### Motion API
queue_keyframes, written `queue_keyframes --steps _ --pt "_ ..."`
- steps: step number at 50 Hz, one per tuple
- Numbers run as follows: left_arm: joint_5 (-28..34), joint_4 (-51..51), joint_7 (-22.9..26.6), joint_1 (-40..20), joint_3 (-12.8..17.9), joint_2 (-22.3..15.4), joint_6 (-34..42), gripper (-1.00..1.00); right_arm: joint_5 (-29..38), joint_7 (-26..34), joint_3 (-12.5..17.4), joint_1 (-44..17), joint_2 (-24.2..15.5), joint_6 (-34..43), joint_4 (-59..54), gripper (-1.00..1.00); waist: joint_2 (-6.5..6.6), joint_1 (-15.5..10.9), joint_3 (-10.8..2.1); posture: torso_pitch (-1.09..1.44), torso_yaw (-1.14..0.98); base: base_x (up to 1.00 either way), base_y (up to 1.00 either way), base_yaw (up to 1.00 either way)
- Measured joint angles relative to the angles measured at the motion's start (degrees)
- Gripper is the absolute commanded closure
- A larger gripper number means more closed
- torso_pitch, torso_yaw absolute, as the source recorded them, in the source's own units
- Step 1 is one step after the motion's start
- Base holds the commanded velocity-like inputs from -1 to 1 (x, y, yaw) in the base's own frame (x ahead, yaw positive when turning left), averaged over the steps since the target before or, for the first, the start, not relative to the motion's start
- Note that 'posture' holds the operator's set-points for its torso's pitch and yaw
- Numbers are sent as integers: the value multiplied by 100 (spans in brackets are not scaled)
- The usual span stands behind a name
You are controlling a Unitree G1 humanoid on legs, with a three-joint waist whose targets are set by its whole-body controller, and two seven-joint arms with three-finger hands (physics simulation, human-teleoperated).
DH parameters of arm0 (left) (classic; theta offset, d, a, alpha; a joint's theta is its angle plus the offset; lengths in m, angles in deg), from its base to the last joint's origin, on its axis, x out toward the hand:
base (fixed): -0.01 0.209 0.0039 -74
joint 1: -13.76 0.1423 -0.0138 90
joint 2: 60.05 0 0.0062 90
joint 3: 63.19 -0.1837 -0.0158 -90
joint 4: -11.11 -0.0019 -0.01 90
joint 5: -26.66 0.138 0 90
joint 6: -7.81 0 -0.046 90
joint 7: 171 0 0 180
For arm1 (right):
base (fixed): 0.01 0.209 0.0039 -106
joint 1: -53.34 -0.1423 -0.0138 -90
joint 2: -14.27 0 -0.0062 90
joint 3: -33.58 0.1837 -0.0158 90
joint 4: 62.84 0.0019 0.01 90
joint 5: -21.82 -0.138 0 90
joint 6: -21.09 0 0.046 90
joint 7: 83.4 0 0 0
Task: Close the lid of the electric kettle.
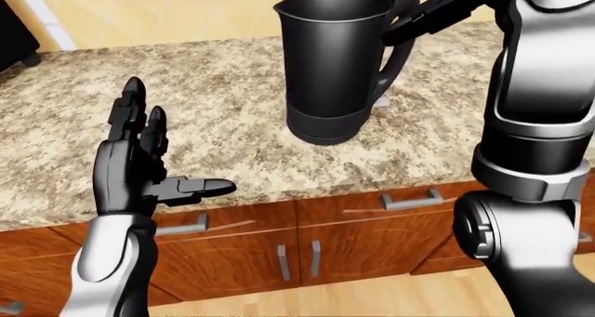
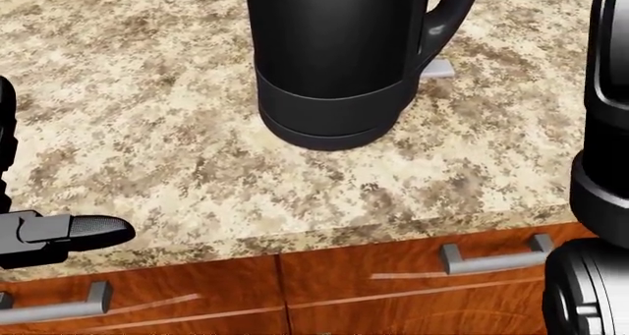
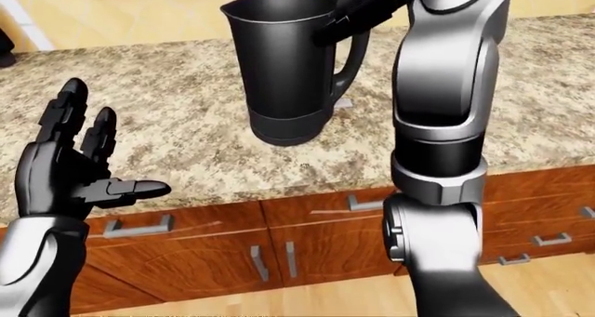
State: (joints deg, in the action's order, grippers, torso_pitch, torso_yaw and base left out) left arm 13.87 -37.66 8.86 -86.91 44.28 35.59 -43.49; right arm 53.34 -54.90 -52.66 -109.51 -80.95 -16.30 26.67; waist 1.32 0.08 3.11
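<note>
Kettle upright on counter, 12 o'clock in left-eye view, mouth open. Right hand at handle top, grip unclear. Left hand spread, idle, 8 o'clock. Risk: sideways push tips kettle.

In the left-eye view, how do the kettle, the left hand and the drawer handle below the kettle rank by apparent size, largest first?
1. The kettle.
2. The left hand, open; it looks nearly as tall, but it is nearer the camera, so this comparison is unsure.
3. The drawer handle, clearly smallest.
</note>
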Motion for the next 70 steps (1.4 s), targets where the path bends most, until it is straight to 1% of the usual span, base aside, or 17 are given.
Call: queue_keyframes --steps 5,15,19,25,33,38,43,50,53,61,66,70 --pt "-12 -9 -1 -4 17 -9 21 -100 226 389 -100 -100 -191 113 166 -100 -19 -10 8 0 0 0 0 0" --pt "18 -122 22 35 12 -4 -105 -100 941 1423 -42 -379 -518 130 165 -100 -25 5 18 0 0 0 0 0" --pt "11 -77 16 25 19 -7 -76 -100 1218 1889 -30 -349 -622 -8 190 -100 -24 13 16 0 0 0 0 0" --pt "-2 58 -1 17 6 -6 39 -100 1568 2438 47 -216 -613 -166 303 -100 -6 20 27 0 0 0 0 0" --pt "-16 111 -8 16 34 -8 126 -100 1847 2783 65 -154 -511 -192 482 -100 15 32 31 0 0 0 0 0" --pt "-49 227 -24 -2 55 -17 217 -100 2059 3035 -28 -91 -333 -101 773 -100 25 36 25 0 0 0 0 0" --pt "-1 17 1 24 8 4 54 -100 2407 3411 -168 136 -27 21 1312 -100 25 37 21 0 0 0 0 0" --pt "-19 159 -22 -3 50 -15 191 -100 3178 3863 -240 233 452 179 1734 -100 56 67 31 0 0 0 0 0" --pt "0 61 -8 -10 24 -10 69 -100 3430 4101 -336 236 679 151 1888 -100 89 70 24 0 0 0 0 0" --pt "-22 114 -12 1 31 -9 149 -100 4069 4764 -618 91 1417 -12 2220 -100 111 91 40 0 0 0 0 0" --pt "-10 50 -6 10 27 -3 60 -100 4492 5079 -659 -137 1776 -91 2276 -100 135 98 42 0 0 0 0 0" --pt "6 -17 5 38 13 7 20 -100 4706 5260 -663 -300 1943 -185 2281 -100 143 109 48 0 0 0 0 0"
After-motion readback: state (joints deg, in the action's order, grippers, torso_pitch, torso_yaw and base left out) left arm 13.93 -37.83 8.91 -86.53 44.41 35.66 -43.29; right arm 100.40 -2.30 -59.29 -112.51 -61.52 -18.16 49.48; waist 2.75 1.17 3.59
